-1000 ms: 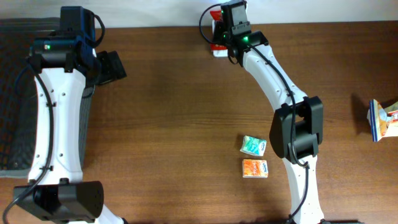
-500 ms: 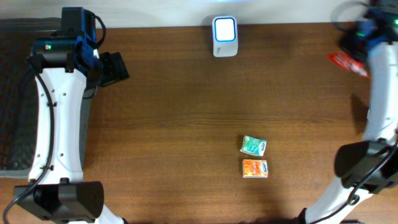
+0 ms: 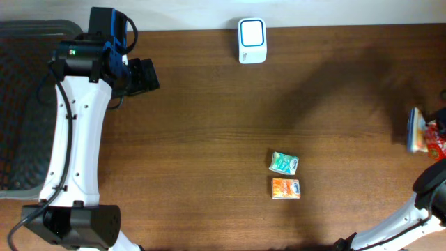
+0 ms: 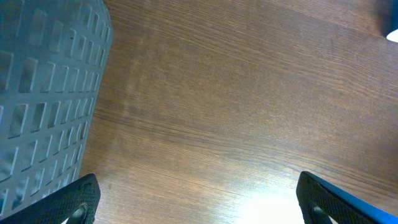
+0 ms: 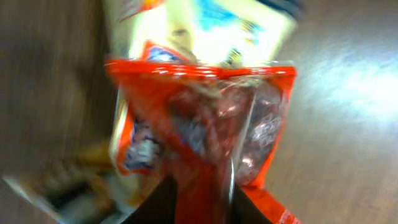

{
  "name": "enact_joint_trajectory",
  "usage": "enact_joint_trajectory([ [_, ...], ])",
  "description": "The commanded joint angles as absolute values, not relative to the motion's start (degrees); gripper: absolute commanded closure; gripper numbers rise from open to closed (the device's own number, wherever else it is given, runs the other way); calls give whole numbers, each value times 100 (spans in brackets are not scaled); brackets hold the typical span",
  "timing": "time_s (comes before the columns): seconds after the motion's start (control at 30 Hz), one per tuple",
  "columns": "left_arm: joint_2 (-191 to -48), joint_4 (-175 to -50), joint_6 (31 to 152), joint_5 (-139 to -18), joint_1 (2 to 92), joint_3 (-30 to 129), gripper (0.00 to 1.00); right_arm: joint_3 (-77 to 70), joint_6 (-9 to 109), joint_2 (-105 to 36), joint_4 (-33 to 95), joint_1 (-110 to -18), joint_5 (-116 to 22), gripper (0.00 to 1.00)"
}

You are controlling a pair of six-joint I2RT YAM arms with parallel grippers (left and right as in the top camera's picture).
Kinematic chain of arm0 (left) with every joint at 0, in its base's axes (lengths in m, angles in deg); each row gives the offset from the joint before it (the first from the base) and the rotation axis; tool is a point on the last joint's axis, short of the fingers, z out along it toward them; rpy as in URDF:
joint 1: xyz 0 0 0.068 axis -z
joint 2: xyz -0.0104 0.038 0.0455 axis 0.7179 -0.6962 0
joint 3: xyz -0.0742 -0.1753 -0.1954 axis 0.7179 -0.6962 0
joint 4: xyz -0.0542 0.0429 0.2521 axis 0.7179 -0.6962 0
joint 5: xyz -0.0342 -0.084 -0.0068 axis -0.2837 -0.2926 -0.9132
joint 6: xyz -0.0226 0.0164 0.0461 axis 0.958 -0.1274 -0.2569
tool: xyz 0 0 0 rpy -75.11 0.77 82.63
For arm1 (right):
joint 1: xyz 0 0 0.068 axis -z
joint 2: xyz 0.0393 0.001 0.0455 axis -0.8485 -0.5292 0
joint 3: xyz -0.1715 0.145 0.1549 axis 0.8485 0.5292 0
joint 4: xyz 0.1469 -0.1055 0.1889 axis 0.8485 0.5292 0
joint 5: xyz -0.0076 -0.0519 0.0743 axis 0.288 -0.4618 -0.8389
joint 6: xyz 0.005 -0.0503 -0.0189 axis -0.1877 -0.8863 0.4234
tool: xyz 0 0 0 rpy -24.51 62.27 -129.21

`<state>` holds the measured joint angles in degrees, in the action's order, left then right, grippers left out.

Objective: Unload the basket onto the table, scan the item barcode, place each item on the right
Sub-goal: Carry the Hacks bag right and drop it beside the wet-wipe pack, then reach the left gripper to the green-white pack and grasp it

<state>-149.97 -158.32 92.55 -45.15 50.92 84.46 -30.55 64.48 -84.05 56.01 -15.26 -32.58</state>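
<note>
The white barcode scanner (image 3: 251, 40) stands at the table's back edge. A red packet (image 5: 205, 112) fills the right wrist view, blurred, and sits between the two dark fingers of my right gripper (image 5: 202, 186), which stand a little apart. Whether they still press on it does not show. From overhead the red packet (image 3: 437, 145) is at the far right edge, over other packets (image 3: 416, 130). My left gripper (image 3: 143, 75) hovers at the back left. In its wrist view the left gripper (image 4: 196, 199) is wide open over bare wood.
A teal packet (image 3: 284, 163) and an orange packet (image 3: 286, 189) lie one behind the other, right of the table's middle. A grey mesh basket (image 4: 43, 93) stands at the left edge beside the left arm. The right arm's base (image 3: 328, 248) is at the bottom right.
My right arm has swung from the scanner to the far right edge, carrying the red packet. My left arm has shifted slightly right.
</note>
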Motion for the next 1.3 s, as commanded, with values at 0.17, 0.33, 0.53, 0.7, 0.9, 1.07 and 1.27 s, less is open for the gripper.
enact_joint_trajectory([
  [0.17,-14942,-15782,9329,-4576,5098,8402,1,-3042,6024,-8081,5962,-2016,-4110,1],
  [0.33,-14942,-15644,9119,-5376,5118,8127,1,-3062,6043,-6927,5968,-2016,-4799,2],
  [0.53,-14942,-14744,8520,-6884,5671,7080,1,-3062,6019,-6018,6458,-2331,-5915,2],
  [0.7,-14946,-13611,8606,-7077,6698,5935,1,-3059,6019,-6125,7181,-2897,-5880,2],
  [0.9,-15143,-12455,9014,-7068,7706,5209,0,-3059,6019,-6129,7179,-3039,-5863,2],
  [1.07,-15786,-12180,9056,-7096,8331,5205,16,-3059,6019,-6129,7179,-3030,-5863,2],
  [1.27,-16234,-11747,9045,-7667,9002,5207,15,-3059,6019,-6129,7179,-3030,-5863,2],
])
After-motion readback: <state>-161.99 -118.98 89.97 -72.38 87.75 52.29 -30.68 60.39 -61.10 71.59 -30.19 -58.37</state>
